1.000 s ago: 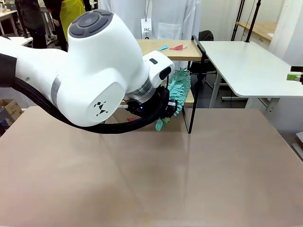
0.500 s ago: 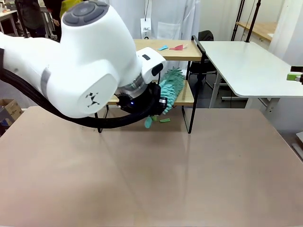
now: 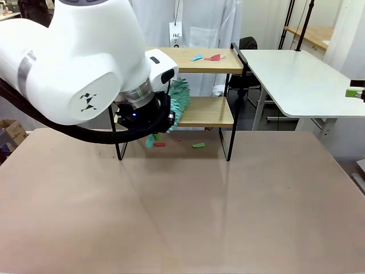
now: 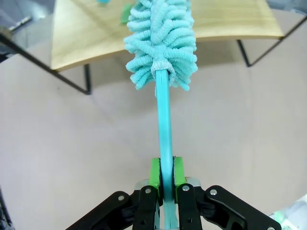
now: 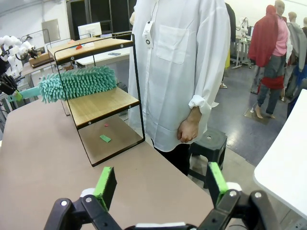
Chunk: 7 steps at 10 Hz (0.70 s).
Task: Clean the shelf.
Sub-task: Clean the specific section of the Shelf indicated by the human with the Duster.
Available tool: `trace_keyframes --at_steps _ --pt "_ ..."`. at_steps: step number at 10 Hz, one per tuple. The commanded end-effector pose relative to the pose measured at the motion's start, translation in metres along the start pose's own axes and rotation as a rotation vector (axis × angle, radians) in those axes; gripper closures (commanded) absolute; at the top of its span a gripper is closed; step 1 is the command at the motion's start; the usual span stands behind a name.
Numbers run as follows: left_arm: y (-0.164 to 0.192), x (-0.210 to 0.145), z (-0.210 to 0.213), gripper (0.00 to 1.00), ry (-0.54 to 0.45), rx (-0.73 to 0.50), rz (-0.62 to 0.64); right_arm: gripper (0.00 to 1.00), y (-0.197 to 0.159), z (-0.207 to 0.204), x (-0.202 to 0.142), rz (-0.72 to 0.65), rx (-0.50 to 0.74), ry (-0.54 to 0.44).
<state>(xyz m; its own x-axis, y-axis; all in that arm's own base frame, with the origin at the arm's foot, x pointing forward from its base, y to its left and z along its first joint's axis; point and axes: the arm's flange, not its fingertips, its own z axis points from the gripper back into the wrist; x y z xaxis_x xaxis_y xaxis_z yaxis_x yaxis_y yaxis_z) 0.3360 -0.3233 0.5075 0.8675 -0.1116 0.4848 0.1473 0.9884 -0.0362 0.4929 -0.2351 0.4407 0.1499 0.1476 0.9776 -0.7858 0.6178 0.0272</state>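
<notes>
Teal duster [image 4: 163,38] handle clamped tight in left gripper [image 4: 163,175]; right gripper [image 5: 158,184] gapes empty. Shelf [image 3: 208,111] stands near far edge of table [image 3: 228,217], long axis side-to-side; we lose its left end behind left arm [image 3: 85,63].

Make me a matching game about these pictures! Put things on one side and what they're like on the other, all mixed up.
Things:
1. fluffy duster
2. right end effector
3. shelf frame
4. person's coat

What they're like:
A. white
B. open, holding nothing
C. thin black bars
D. clamped by its handle in the left end effector

Pairs: 1-D, 2-B, 3-C, 4-A
</notes>
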Motion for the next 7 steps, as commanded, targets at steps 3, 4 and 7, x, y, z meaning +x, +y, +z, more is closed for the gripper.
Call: trace_keyframes --at_steps 3,4,7 --pt "0.043 -0.016 0.012 0.87 -0.032 0.182 0.013 0.0 0.001 -0.001 0.004 0.005 -0.001 0.0" --pt "0.053 -0.019 0.014 0.87 -0.021 0.217 0.006 0.0 0.001 -0.001 0.004 0.005 -0.001 0.0" --pt "0.072 -0.031 0.038 0.87 -0.069 0.457 -0.017 0.0 0.001 -0.001 0.004 0.005 -0.001 0.0"
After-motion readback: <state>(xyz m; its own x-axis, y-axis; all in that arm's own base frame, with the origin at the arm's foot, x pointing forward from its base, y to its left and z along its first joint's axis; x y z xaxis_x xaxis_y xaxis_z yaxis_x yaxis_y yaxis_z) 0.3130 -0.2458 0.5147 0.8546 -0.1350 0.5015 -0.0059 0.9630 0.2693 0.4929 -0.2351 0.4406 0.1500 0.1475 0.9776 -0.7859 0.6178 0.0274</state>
